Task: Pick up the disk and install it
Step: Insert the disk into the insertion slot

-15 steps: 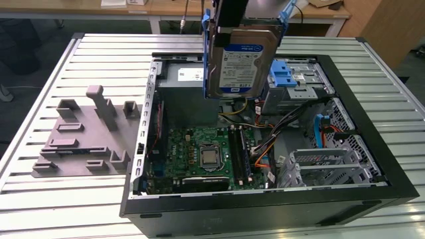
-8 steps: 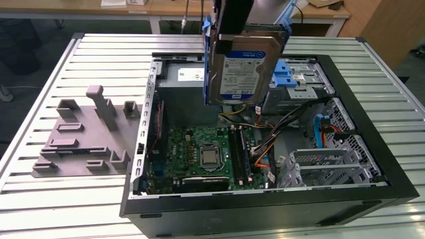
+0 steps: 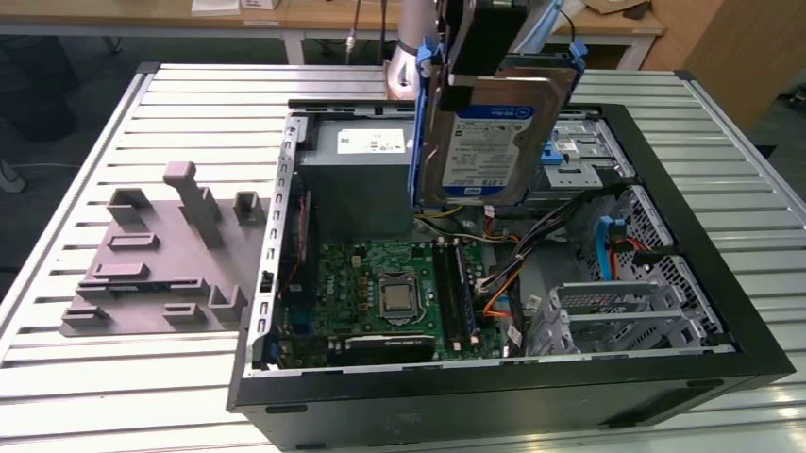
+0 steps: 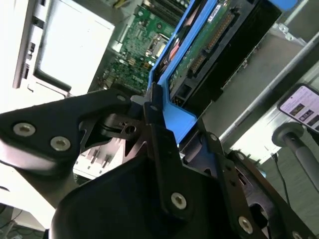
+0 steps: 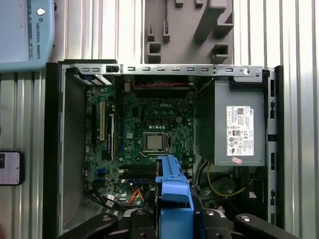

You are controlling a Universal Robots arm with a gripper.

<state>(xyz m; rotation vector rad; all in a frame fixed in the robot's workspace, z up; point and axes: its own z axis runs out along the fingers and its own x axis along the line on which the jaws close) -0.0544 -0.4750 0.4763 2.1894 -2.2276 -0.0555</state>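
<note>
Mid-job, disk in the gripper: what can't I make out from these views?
Second wrist view: the far end of the disk is cut off by the picture edge; the gripper covers its near end.
Exterior view: the disk hides part of the case behind it; the top edge cuts off the gripper.
First wrist view: the disk shows edge-on, label unseen; it and the gripper cover part of the case.

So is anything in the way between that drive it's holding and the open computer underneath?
Nothing visible. The gripper holds the disk upright over the open case, with no lid or object between them; the cables lie lower inside.
</note>
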